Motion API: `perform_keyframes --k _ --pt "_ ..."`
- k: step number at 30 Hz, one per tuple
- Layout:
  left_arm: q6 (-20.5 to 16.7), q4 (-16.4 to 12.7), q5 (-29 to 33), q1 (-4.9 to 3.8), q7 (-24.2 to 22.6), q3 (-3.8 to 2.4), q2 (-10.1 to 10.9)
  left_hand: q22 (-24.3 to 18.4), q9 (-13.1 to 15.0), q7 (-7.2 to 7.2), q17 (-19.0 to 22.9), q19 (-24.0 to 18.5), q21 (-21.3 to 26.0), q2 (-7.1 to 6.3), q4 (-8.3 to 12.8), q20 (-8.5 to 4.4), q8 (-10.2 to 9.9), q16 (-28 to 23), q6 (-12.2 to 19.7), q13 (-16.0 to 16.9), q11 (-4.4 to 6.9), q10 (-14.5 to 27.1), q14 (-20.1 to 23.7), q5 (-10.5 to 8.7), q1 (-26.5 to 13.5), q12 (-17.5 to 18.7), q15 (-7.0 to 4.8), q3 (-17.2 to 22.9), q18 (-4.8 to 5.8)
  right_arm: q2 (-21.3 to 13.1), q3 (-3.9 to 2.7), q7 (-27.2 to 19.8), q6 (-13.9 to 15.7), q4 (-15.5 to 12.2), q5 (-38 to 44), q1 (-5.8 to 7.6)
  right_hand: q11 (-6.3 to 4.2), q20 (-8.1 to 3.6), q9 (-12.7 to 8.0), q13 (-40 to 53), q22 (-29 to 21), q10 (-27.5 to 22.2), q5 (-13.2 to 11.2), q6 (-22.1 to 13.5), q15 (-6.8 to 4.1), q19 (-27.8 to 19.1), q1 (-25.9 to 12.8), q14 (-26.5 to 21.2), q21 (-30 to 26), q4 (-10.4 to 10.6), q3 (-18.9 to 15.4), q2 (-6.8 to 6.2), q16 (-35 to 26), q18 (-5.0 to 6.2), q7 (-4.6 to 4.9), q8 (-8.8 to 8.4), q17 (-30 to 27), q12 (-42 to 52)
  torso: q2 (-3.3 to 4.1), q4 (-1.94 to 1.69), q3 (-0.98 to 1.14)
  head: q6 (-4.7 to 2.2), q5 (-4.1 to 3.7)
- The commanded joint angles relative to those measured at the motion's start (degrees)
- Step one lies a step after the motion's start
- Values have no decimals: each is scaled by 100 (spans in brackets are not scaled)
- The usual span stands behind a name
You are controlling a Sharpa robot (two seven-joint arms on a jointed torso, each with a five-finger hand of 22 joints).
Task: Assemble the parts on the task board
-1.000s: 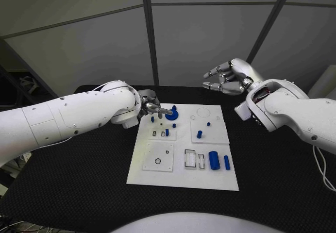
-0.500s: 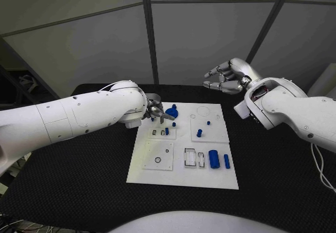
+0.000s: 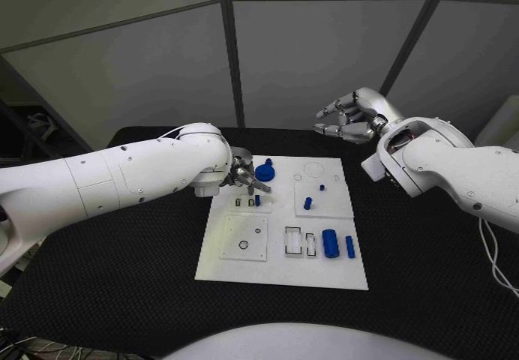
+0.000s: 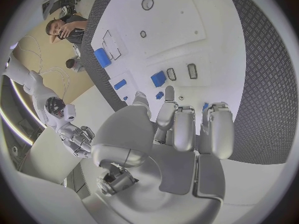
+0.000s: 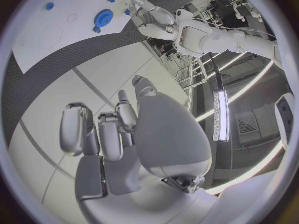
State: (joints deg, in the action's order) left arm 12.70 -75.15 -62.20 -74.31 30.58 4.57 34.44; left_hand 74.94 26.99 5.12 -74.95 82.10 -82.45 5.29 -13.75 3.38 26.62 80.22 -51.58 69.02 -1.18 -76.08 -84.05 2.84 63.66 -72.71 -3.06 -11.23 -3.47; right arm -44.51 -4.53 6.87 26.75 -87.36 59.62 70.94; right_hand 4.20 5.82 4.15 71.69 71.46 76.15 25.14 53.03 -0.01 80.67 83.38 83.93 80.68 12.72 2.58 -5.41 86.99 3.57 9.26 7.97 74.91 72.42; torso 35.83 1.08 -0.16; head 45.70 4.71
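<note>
The white task board [image 3: 276, 266] lies mid-table. A blue gear [image 3: 266, 173] sits at its far left, also seen as the gear [image 5: 101, 19]. Small blue pegs [image 3: 308, 202] stand further in, and a thick blue cylinder [image 3: 330, 244] lies at the right beside a thinner one [image 3: 349, 247]. My left hand [image 3: 247, 179] hovers low over the far left block, just near of the gear. Its fingers [image 4: 185, 129] point down at the board, with a small blue peg [image 4: 160, 95] showing between thumb and fingertip; contact is unclear. My right hand [image 3: 350, 120] is raised beyond the board's far right corner, loosely bent, holding nothing.
Black mat [image 3: 130, 255] surrounds the board on all sides. Grey wall panels [image 3: 303, 60] stand close behind the table's far edge. Empty outlined slots [image 3: 294, 241] mark the board's near half.
My left hand has slid off the gear toward me and a little right, settling over the small pegs. The right hand has stayed where it was.
</note>
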Motion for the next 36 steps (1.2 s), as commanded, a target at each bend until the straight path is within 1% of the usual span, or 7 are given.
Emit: perform_keyframes --k 1,8,13,18,26,27,36 --pt "200 13 -11 -10 54 4 -23 137 -11 28 -640 -1 -7 -1 29 17 -47 -25 -1 -35 5 55 -303 -10 91 43 51 -14 54 0 -4 35 -6 7 34 14 -8 2 -6 -5 -7 -28 32 -34 -25 -54 -30 466 -22 -28 10 -10 -39 33 -4 -38 961 -31 2 -9 -2 21 -12" --pt "232 58 -1 -8 54 17 -60 161 -17 33 -648 -1 -19 52 112 33 -119 -23 -49 -40 -1 67 -304 -9 225 58 59 16 55 -1 -4 47 -17 14 34 14 -6 3 -8 -33 -33 -51 43 -44 -23 -67 -36 461 -36 -22 14 -5 -50 38 -1 -43 945 -60 4 3 -1 56 -20" --pt "277 84 11 -6 57 32 -81 179 -14 29 -652 4 -28 92 154 36 -143 -23 -82 -36 1 65 -305 -8 288 58 58 51 57 4 -4 54 -26 20 34 14 -6 3 -8 -33 -33 -51 43 -44 -23 -67 -36 461 -36 -22 14 -5 -50 38 -1 -43 945 -60 -4 -10 0 84 -25" --pt "306 91 34 -4 59 55 -96 193 -7 23 -659 7 -35 117 196 37 -156 -18 -120 -28 6 59 -308 -8 341 55 55 83 59 19 -4 58 -35 29 34 13 -5 4 -9 -43 -47 -59 46 -48 -22 -74 -39 460 -43 -19 16 -1 -52 41 0 -44 942 -70 -8 -9 3 106 -16" --pt "346 97 54 -2 61 78 -103 222 13 9 -669 17 -49 134 267 34 -168 -11 -178 -9 17 43 -312 -8 415 43 48 130 63 45 -4 62 -49 43 34 13 -4 4 -9 -45 -48 -61 48 -49 -21 -75 -40 460 -45 -16 18 2 -53 41 1 -44 941 -72 -7 -1 2 119 -20" --pt "353 98 55 -2 61 81 -106 232 18 5 -673 21 -54 134 280 33 -167 -7 -191 0 20 36 -314 -8 426 37 46 137 65 48 -4 63 -52 45 34 13 -4 4 -9 -45 -48 -61 48 -49 -21 -75 -40 460 -45 -16 18 2 -53 41 1 -44 941 -72 -10 -7 0 121 -26" --pt "363 95 68 4 62 98 -135 261 48 -11 -680 32 -69 152 359 25 -171 -4 -236 19 35 15 -318 -7 501 25 34 196 69 72 -4 52 -47 58 33 13 -4 4 -9 -45 -48 -61 48 -49 -21 -75 -40 460 -45 -16 18 2 -53 41 1 -44 941 -72 -7 -8 1 116 -25"
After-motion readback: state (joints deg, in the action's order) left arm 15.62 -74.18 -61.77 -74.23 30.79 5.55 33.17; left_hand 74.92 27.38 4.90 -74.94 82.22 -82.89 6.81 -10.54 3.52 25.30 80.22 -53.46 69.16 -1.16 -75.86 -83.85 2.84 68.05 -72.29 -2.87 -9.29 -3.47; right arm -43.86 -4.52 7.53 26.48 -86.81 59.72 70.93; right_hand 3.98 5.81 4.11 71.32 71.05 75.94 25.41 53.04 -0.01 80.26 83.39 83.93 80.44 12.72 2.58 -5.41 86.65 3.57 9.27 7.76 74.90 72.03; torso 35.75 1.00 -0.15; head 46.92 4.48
